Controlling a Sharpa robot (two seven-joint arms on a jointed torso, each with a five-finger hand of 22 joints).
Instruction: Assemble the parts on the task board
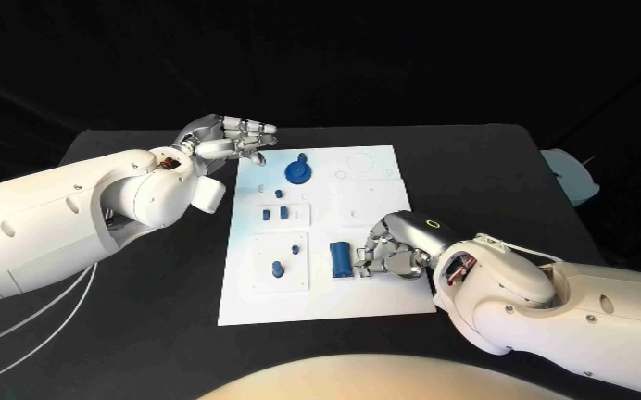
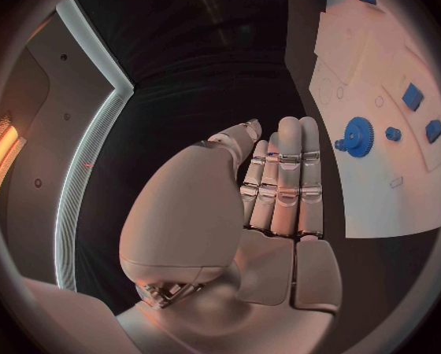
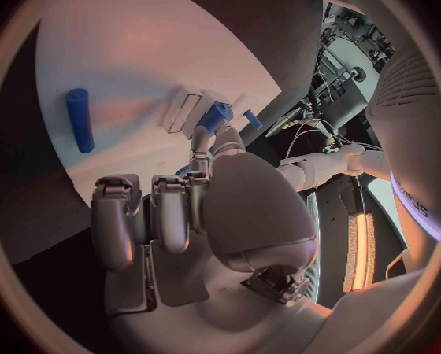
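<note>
The white task board (image 1: 360,303) lies mid-table. On it are a blue gear (image 1: 299,172), several small blue parts (image 1: 277,270) in raised frames on its left half, and a blue cylinder (image 1: 342,258) lying flat. My right hand (image 1: 390,254) hovers above the board just right of the cylinder with its fingers curled in. A small blue part (image 1: 360,270) shows pinched between its thumb and a finger (image 3: 199,153). My left hand (image 1: 235,138) hovers at the board's far left corner, fingers straight, holding nothing. The gear (image 2: 357,134) sits just beyond its fingertips.
Black table (image 1: 147,326) surrounds the board. A pale object (image 1: 571,174) sits at the table's right edge. Empty round recesses (image 1: 360,161) mark the board's far right part.
</note>
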